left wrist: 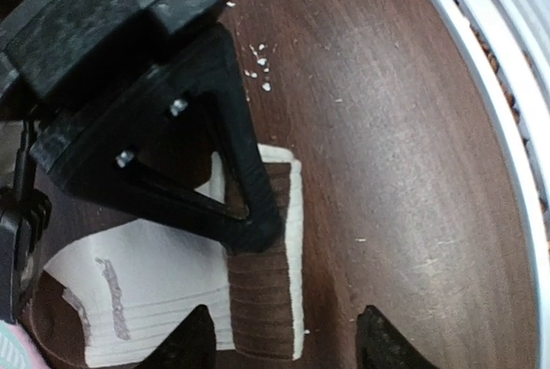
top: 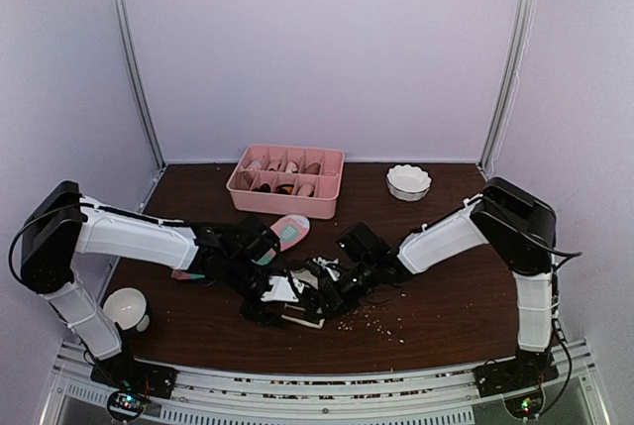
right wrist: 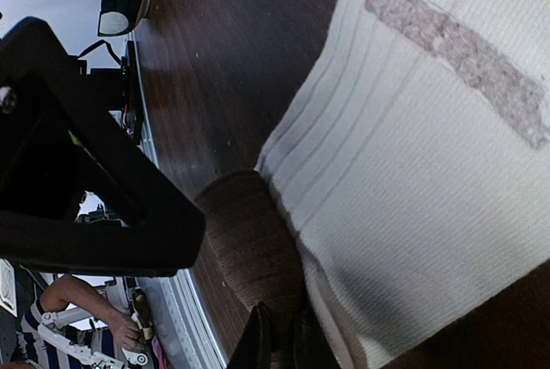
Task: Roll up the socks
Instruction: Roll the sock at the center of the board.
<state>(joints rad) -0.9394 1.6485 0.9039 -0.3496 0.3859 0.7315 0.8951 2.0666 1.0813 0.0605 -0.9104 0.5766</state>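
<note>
As the right gripper (right wrist: 279, 343) pinches the cream sock (right wrist: 430, 171), the left gripper (left wrist: 288, 343) hovers spread. Next, I judge, curl its brown end inward.

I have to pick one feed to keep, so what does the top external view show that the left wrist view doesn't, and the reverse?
Only top external: the tray and the bowl.
Only left wrist: close up, the ribbed brown end and a grey mark on the pale fabric.
Both: the cream sock, the pink sock, the table and scattered crumbs.
</note>
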